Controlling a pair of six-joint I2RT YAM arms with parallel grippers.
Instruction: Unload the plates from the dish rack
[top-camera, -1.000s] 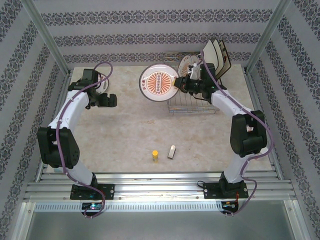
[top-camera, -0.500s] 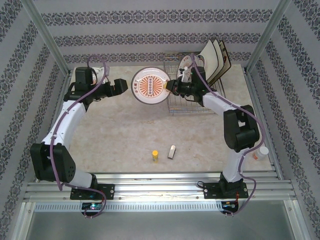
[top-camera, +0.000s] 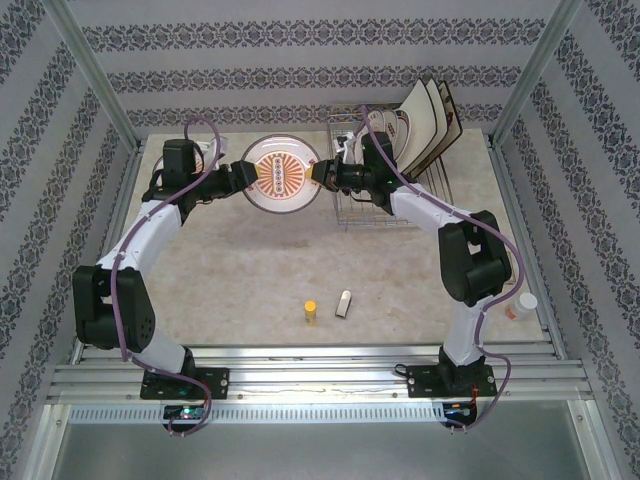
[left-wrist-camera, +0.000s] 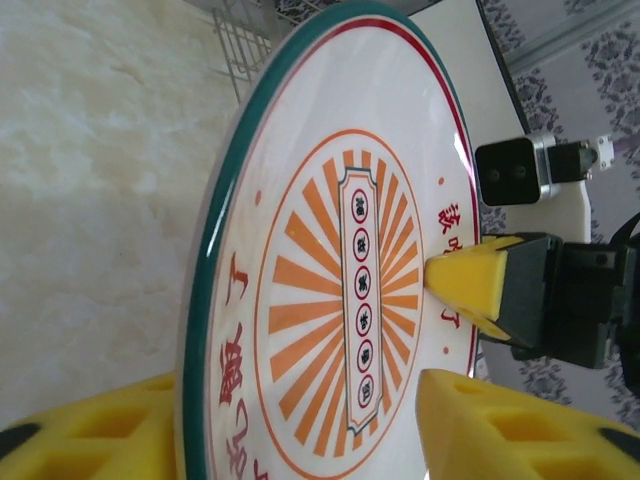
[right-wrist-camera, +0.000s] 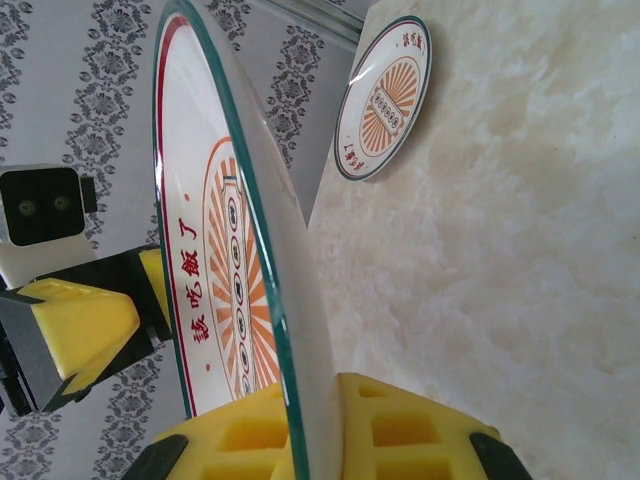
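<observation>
A round white plate (top-camera: 282, 173) with a teal rim and an orange sunburst hangs upright above the table, left of the dish rack (top-camera: 385, 195). My right gripper (top-camera: 318, 172) is shut on its right rim, pads (right-wrist-camera: 400, 430) pinching the edge. My left gripper (top-camera: 243, 176) straddles the left rim, open: one pad (left-wrist-camera: 90, 430) is by the plate's back, the other (left-wrist-camera: 510, 430) stands off its face. Square cream plates (top-camera: 430, 112) and a round plate (top-camera: 385, 128) stand in the rack. Another round plate (right-wrist-camera: 385, 100) sits on the table by the wall.
A small yellow bottle (top-camera: 311, 311) and a silver object (top-camera: 344, 303) lie on the table near the front middle. A bottle with a white cap (top-camera: 518, 305) sits at the right edge. The patterned back wall stands close behind the rack.
My right arm has carried the plate leftward, away from the rack. My left arm has swung in from the left, and its jaws have narrowed around the plate's left rim.
</observation>
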